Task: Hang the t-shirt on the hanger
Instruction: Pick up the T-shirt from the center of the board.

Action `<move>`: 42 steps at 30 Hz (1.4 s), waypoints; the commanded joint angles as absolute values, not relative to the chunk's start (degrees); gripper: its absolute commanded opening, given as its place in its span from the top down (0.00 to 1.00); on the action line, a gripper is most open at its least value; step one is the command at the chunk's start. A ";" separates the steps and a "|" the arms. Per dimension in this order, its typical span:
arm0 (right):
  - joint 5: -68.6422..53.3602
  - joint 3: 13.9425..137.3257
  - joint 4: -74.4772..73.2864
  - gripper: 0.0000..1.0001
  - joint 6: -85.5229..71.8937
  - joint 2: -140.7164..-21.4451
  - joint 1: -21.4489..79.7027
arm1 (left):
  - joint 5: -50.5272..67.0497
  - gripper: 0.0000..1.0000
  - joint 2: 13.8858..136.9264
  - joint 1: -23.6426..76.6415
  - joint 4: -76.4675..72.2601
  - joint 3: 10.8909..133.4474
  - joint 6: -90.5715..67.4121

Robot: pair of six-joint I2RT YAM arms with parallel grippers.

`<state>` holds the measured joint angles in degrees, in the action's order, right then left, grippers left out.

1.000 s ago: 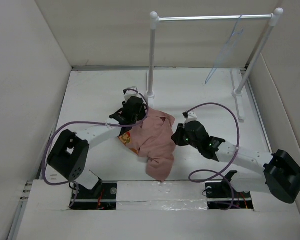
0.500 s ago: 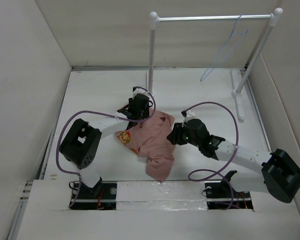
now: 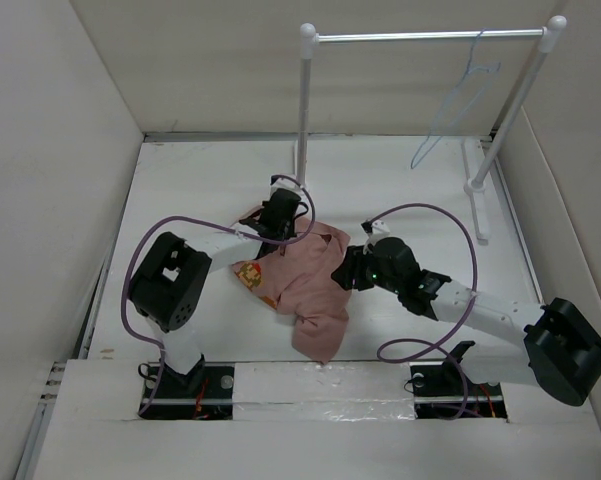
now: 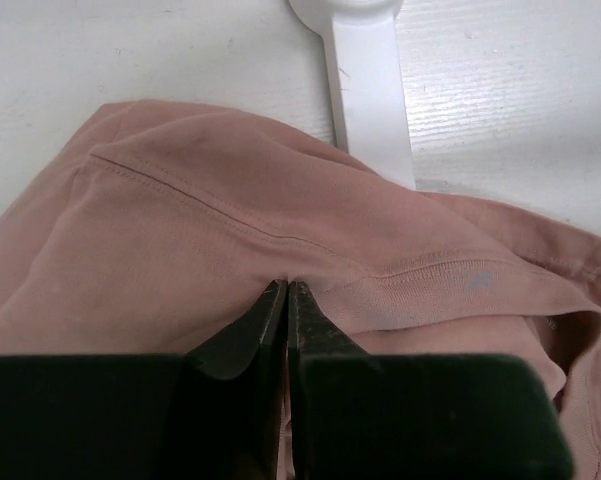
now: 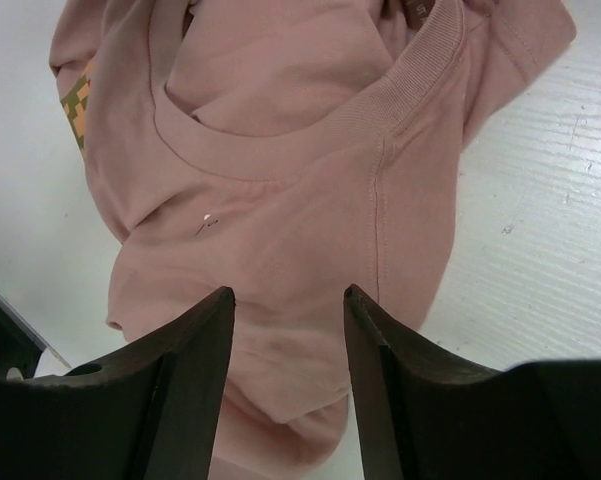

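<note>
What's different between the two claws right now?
The left gripper is shut, pinching the t-shirt at a seam; the right gripper is open, holding nothing. The left gripper sits by the rack foot, the right gripper at the shirt's right edge. Both point at the t-shirt.

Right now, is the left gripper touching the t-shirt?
Touching. In the left wrist view the left gripper is shut, and its tips press into a fold of the t-shirt at the stitched seam, with no gap visible.
</note>
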<state>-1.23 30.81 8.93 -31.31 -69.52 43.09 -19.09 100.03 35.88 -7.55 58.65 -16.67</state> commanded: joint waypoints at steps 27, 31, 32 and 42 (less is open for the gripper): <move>4.39 40.60 2.38 0.62 -27.69 -55.64 47.55 | -2.91 1.00 62.76 36.04 -15.91 41.31 -31.20; 5.71 42.18 2.29 0.92 -26.81 -54.75 47.55 | -2.55 1.00 58.63 36.56 -15.65 40.96 -32.08; 6.06 42.62 1.68 0.95 -26.72 -55.02 47.55 | -2.55 1.00 57.93 36.56 -15.30 40.96 -32.17; 14.74 57.72 -4.21 0.79 -23.82 -53.87 46.59 | -0.26 1.00 56.69 36.56 -15.90 40.61 -32.43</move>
<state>8.14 50.19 -4.25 -26.11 -55.48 47.05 -2.11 57.19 36.29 -13.02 40.84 -31.66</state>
